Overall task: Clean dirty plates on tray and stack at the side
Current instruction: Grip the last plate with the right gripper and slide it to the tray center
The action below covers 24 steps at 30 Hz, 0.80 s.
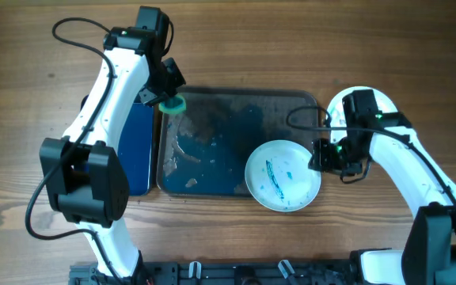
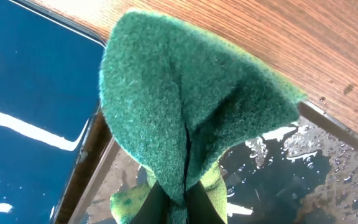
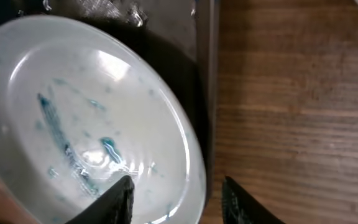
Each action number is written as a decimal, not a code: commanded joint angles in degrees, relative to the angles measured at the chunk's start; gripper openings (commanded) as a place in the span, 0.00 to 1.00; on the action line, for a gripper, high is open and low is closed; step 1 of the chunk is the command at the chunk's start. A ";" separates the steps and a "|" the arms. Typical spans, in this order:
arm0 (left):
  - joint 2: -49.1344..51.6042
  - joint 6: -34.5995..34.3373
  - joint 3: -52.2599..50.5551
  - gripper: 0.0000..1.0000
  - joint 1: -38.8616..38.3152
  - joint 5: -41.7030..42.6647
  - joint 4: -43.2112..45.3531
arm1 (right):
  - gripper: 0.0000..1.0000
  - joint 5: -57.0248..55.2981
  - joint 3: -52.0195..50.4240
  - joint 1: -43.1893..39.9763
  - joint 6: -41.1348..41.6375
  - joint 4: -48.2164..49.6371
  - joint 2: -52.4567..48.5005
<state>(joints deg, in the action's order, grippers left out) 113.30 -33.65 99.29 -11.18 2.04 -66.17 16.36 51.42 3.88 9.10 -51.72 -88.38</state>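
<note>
A white plate smeared with blue streaks lies at the right front corner of the dark metal tray. My left gripper is shut on a green sponge and holds it over the tray's far left corner; the sponge fills the left wrist view. My right gripper is open at the plate's right rim. In the right wrist view its fingers straddle the plate's rim, one over the plate, one over the wood.
A blue board lies left of the tray. A white plate sits on the table at the right, partly under my right arm. The tray floor is wet and smeared.
</note>
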 commanded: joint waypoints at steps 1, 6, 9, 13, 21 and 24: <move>-1.97 1.53 1.11 0.04 -1.03 -0.61 0.44 | 0.42 -1.03 -3.23 0.24 -0.09 3.74 0.42; -1.97 1.73 1.11 0.04 -1.09 -0.59 0.59 | 0.29 0.09 -7.72 0.24 0.04 8.96 0.42; -1.97 1.73 1.11 0.04 -1.09 -0.59 0.59 | 0.13 0.02 -7.82 0.24 0.07 9.20 0.42; -1.97 1.70 1.11 0.04 -1.09 -0.59 0.59 | 0.04 0.00 -7.58 0.24 0.11 9.03 0.44; -1.97 1.68 1.11 0.04 -1.09 -0.57 0.59 | 0.04 1.31 8.13 1.38 3.91 -3.65 0.66; -1.95 1.62 1.11 0.04 -1.09 -0.57 0.59 | 0.04 -0.52 12.50 7.98 17.99 0.24 0.61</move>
<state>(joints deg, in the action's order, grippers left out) 113.30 -33.10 99.29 -12.19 2.02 -65.71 16.14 61.36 7.16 15.49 -54.11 -87.96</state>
